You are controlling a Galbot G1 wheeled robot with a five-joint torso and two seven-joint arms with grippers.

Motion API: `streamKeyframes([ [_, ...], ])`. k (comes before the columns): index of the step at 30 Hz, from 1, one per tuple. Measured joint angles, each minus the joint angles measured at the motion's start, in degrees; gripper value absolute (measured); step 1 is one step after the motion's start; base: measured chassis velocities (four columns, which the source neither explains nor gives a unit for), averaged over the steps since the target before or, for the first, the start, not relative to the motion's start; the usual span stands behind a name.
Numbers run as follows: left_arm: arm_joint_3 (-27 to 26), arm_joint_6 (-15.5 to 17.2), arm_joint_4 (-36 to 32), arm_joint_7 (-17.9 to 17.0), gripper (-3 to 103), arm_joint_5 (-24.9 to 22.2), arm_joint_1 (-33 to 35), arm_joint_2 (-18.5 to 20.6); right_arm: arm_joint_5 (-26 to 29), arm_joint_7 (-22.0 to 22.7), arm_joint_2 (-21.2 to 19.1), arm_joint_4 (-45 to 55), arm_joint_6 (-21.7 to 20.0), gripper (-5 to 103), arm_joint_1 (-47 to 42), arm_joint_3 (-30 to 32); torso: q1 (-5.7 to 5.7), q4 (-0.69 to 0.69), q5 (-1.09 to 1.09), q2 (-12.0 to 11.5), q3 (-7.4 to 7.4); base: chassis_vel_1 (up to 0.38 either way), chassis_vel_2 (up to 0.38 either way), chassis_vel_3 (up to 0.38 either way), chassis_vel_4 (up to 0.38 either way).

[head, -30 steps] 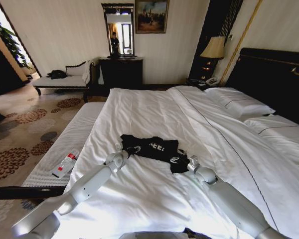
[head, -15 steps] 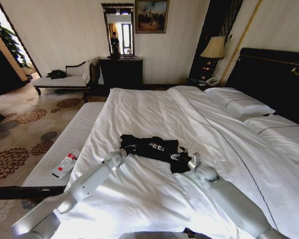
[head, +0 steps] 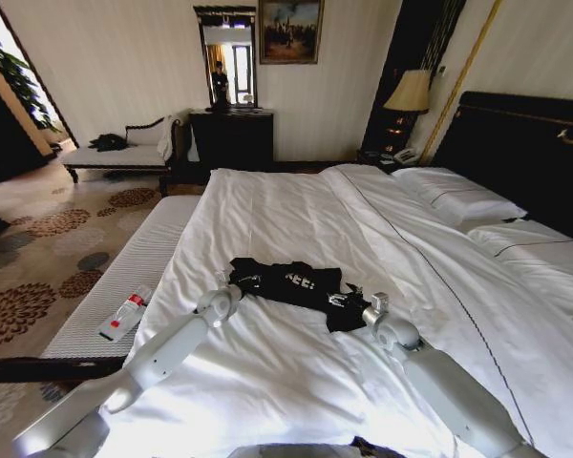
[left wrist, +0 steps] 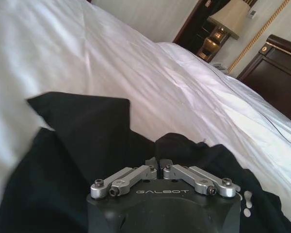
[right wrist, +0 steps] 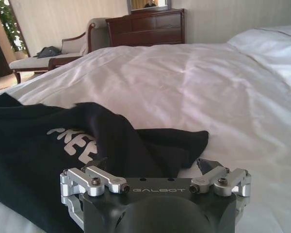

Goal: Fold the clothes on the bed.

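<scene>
Both arms have risen slightly, left gripper (left wrist: 157, 162) pinching the soft, light clothes (head: 296, 281), right gripper (right wrist: 155, 167) spread at its hem.

The black top's (head: 291, 281) lettering is partly folded under; the right claw's (right wrist: 153, 167) fingertips are visible at the fabric's edge.

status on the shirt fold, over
Left pincer shut on black top. Right pincer open at its near edge. Top crumpled on bed. Nothing in the way.
</scene>
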Motion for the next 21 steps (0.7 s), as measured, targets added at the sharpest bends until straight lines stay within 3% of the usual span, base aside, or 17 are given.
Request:
streamKeyframes([
  [7, -5.37, -0.35, -5.44, 0.55, 1, -0.16, 5.76, 5.35, -0.43, 0.43, 0.54, 0.19, -0.14, 100, -0.56, 0.28, 0.0, 0.0, -0.01, 0.0, 0.0, 0.0, 0.0, 0.0, 0.0],
  [14, -8.47, -0.72, -7.63, 1.18, 1, 1.06, 9.85, 7.13, -6.16, -0.28, 0.15, 1.29, 1.26, 100, -0.59, -0.04, 0.0, 0.0, -0.01, 0.0, 0.0, 0.0, 0.0, 0.0, 0.0],
  [21, -10.14, -0.88, -8.1, 1.32, 1, 1.98, 12.49, 7.86, -7.59, -0.95, -0.3, 1.18, 1.79, 100, 0.12, -1.29, 0.0, 0.0, -0.01, 0.0, 0.0, 0.0, 0.0, 0.0, 0.0],
])
